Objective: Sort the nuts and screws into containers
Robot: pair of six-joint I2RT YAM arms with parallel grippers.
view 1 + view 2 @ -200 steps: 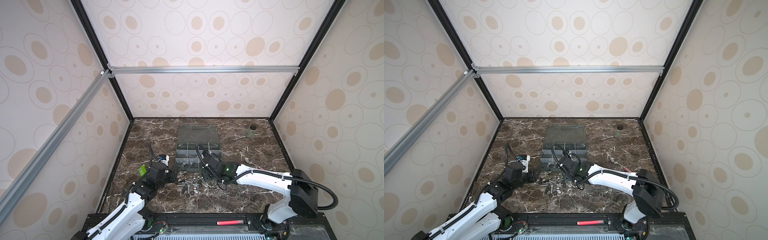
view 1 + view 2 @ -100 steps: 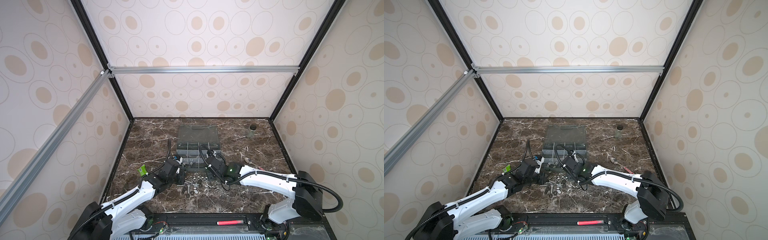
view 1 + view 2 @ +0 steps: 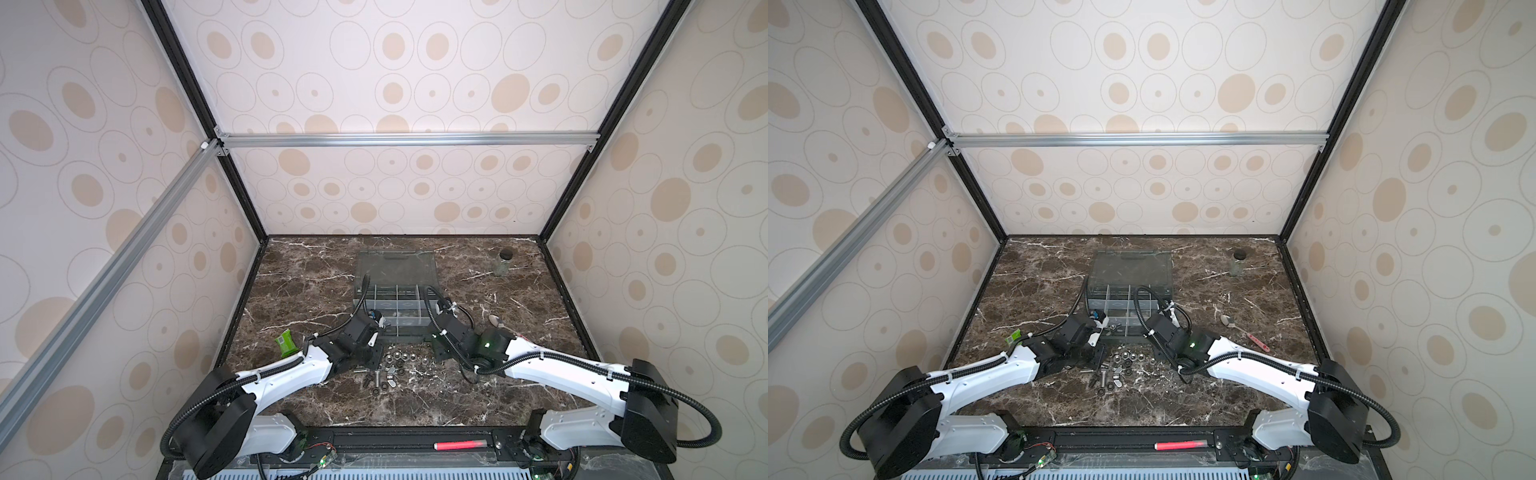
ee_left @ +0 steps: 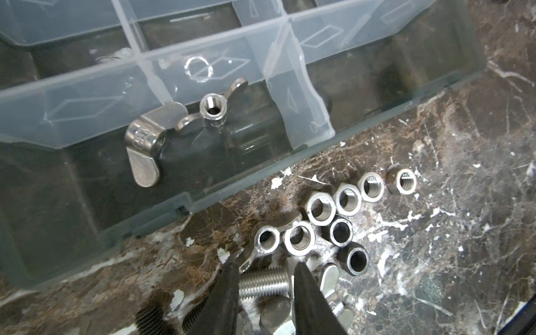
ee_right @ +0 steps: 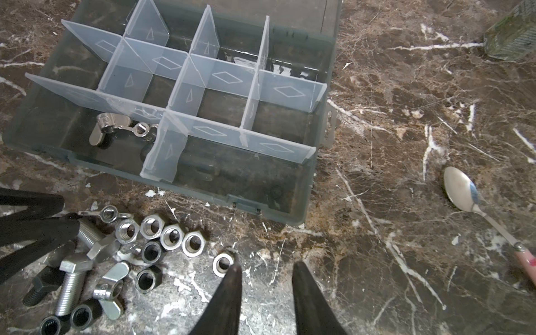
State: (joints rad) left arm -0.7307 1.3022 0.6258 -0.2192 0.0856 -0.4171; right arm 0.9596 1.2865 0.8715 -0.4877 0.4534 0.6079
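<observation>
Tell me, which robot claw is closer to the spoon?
Right. The right gripper hangs open over bare table just past the pile of nuts, toward the spoon. The left gripper sits across that pile, jaws around a screw, farther from the spoon.

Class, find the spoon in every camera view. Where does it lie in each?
Both top views: spoon on the marble right of the organizer box.
Left wrist: not in view.
Right wrist: spoon past the box's end wall, away from the loose nuts.
Shared landmark: the organizer box.
</observation>
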